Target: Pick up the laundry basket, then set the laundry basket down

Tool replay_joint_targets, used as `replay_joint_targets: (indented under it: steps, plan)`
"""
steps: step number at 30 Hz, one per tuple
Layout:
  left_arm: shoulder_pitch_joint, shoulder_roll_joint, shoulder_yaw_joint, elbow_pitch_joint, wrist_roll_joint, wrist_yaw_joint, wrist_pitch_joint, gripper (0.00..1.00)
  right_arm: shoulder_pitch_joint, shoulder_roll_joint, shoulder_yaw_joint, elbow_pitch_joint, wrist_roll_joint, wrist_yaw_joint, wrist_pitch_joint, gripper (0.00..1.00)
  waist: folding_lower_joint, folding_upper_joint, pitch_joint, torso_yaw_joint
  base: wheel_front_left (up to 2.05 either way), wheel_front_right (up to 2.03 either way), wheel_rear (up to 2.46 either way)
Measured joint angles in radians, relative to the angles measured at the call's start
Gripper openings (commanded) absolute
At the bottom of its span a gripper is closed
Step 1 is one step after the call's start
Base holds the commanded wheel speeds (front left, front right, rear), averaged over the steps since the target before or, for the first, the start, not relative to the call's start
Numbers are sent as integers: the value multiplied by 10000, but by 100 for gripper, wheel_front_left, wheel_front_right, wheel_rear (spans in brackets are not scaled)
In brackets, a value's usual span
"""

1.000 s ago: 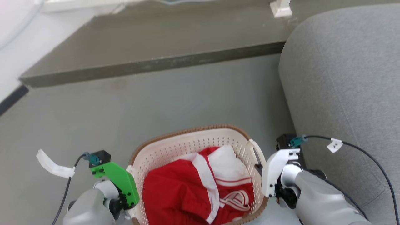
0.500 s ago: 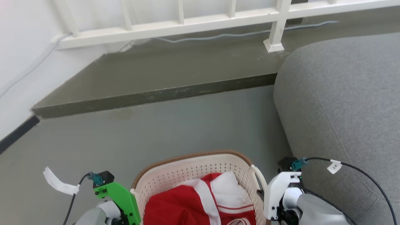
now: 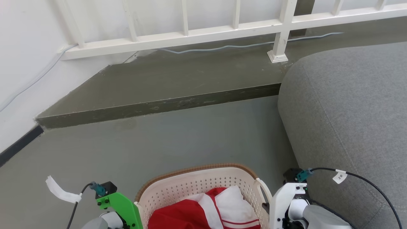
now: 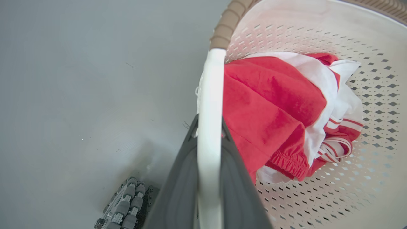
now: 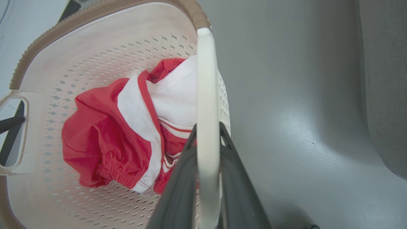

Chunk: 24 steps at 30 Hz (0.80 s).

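The laundry basket (image 3: 197, 169) is cream-white and perforated with a brown woven-look rim. It sits at the bottom middle of the head view and holds red-and-white clothes (image 3: 222, 208). In the left wrist view my left gripper (image 4: 208, 125) is shut on the basket's white side handle (image 4: 211, 79), with the clothes (image 4: 270, 101) just inside. On the opposite side my right gripper (image 5: 207, 130) is shut on the other white handle (image 5: 206, 79). The green left wrist mount (image 3: 122, 208) and white right wrist mount (image 3: 283, 203) flank the basket. Whether its base touches the floor is hidden.
A grey sofa (image 3: 349, 111) stands close along the right, beside my right arm. Ahead lies open grey floor (image 3: 175, 140), then a raised dark step (image 3: 159, 105) with a white railing (image 3: 190, 31) and a cable (image 3: 222, 47). A white wall (image 3: 25, 63) runs at the left.
The head camera has tilted up, bringing the railing into view and dropping the basket and arms to the picture's bottom edge. Both grippers stay beside the basket.
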Motion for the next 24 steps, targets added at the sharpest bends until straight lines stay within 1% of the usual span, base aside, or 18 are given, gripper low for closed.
replay_joint_targets:
  steps: [24]
  plan:
    - [113, 4, -98, 2, -286, 13, 88, 0, 0, -2, 163, -6, 171, -104, 2, 0, 0, 0, -3, 12, 0, 0, 0]
